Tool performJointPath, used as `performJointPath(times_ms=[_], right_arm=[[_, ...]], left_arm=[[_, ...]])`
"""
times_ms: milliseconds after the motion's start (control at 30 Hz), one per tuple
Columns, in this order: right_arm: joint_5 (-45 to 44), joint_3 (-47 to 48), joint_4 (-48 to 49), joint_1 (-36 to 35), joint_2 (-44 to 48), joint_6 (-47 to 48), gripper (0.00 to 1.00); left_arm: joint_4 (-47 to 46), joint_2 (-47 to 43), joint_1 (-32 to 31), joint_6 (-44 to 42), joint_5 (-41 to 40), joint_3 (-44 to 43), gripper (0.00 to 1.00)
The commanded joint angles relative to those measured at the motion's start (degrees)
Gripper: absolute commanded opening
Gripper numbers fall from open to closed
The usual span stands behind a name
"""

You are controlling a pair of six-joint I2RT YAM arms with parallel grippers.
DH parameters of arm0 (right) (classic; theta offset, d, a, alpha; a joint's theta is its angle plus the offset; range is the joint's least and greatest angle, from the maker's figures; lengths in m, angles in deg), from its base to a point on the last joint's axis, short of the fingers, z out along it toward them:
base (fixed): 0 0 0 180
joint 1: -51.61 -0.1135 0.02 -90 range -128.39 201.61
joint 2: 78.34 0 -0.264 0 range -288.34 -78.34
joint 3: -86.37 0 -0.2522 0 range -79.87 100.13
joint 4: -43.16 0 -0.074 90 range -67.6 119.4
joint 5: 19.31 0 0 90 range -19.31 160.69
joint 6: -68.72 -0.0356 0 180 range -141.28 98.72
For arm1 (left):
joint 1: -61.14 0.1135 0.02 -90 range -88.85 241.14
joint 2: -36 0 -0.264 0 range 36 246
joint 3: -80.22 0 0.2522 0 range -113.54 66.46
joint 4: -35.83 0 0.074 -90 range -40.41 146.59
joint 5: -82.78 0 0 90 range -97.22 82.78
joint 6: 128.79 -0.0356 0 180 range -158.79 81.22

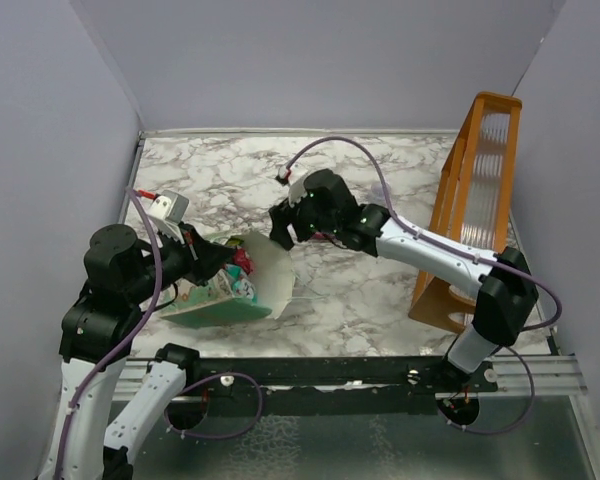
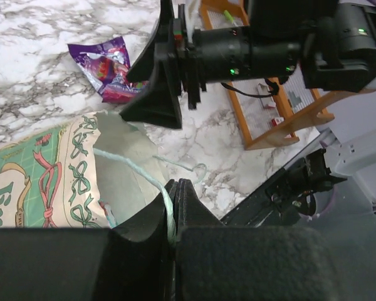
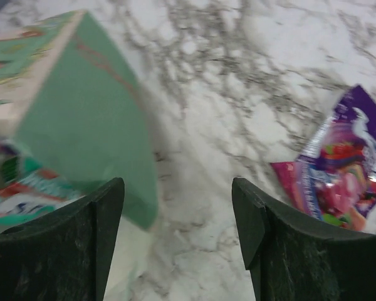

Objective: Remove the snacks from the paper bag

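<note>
Paper bag (image 2: 50,169) in left hand (image 2: 175,191)

The left arm (image 1: 108,290) is folded near its base, its forearm reaching right and high. The left claw (image 2: 176,188) has its fingers pressed together, pinching a thin string (image 2: 138,170). The right arm (image 1: 435,255) stretches from its base diagonally left, with the wrist angled down. The right claw (image 3: 178,210) is spread wide with nothing between its fingers, close beside the left claw.
</note>
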Motion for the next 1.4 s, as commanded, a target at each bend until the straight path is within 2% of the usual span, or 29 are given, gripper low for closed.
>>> performJointPath(times_ms=[0,200,367,500,633,700,767,1000,1067,1233,1367], right_arm=[[7.91,-3.65,-1.44,-4.62,4.62,1.72,0.70],[9.02,-12.07,3.45,-5.67,9.82,-0.34,0.73],[10.45,-16.67,6.40,-6.10,9.86,-0.64,0.73],[6.07,-17.84,8.33,-10.73,10.77,-1.70,0.73],[-5.82,-18.69,6.77,-12.87,13.13,-5.43,0.73],[-10.24,-19.14,5.72,-12.88,14.35,-5.54,0.77],[-11.46,-19.43,5.68,-12.84,15.33,-3.86,0.81],[-11.21,-19.11,7.91,-14.79,17.59,2.66,0.82],[-9.50,-19.25,9.86,-15.90,16.98,2.90,0.77],[-6.47,-17.18,14.13,-20.58,11.96,1.84,0.45],[-6.08,-12.76,15.84,-24.45,5.48,0.60,0.44]], left_arm=[[-0.18,-0.89,-0.31,-0.26,4.85,1.97,0.00],[6.12,-2.91,-0.31,0.04,2.37,2.04,0.00],[5.83,-3.45,-0.31,3.21,3.92,2.92,0.00],[4.06,-3.45,-0.29,6.01,0.27,2.57,0.00],[3.13,-3.74,-0.30,7.29,-2.99,2.42,0.00],[3.51,-4.16,-0.31,7.82,-6.16,2.21,0.00],[3.99,-4.33,-0.31,7.75,-9.01,1.87,0.00],[5.25,-2.79,-0.29,7.17,-11.77,0.48,0.00],[4.93,-3.19,-0.31,7.52,-12.49,0.77,0.00],[4.44,-3.34,-0.24,7.96,-13.20,0.58,0.00],[4.05,-2.69,-0.28,7.91,-12.21,0.52,0.00]])
